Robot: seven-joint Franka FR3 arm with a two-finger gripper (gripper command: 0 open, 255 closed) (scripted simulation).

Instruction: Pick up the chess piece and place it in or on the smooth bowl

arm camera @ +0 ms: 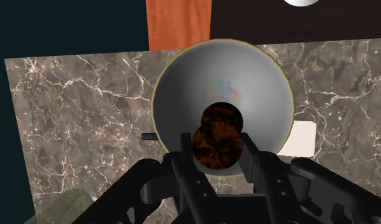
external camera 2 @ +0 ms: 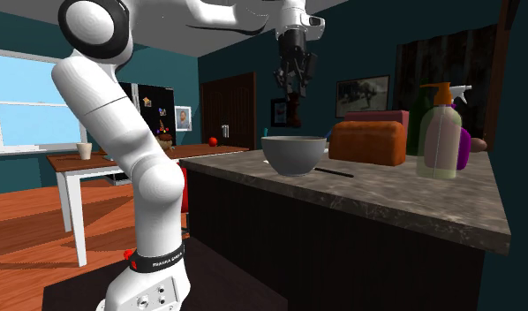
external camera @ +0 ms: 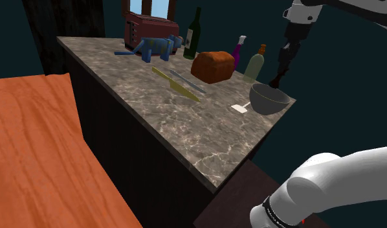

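**A:** Where is the chess piece (arm camera: 216, 143)?

**B:** It is clasped between the two black fingers of the gripper (arm camera: 216, 153) and hangs over the grey bowl (arm camera: 259, 89). The wrist view looks along its length. There it reads as two dark brown mottled discs, one overlapping the other, and its outline is lost.

**A:** Do the other views help?

**B:** Partly. The second exterior view shows the chess piece (external camera 2: 295, 110) as a dark reddish column under the gripper (external camera 2: 294, 88). Its lower end is clear of the rim of the bowl (external camera 2: 293, 157). In the shoulder view the chess piece (external camera: 276, 81) overlaps the far rim of the bowl (external camera: 270, 100), so I cannot tell whether there is a gap.

**A:** Is anything covered?

**B:** In the wrist view the piece hides part of the bowl's floor. The bowl also cuts off a white flat thing (arm camera: 304, 137) on the marbled worktop (arm camera: 81, 114). The shoulder view shows the flat end of that white thing (external camera: 241, 108) just beside the bowl, which hides the rest. I cannot make out what it is.

**A:** And beyond the bowl?

**B:** A brown loaf (external camera: 213, 66) and a pale spray bottle (external camera: 254, 65) stand farther along the worktop.
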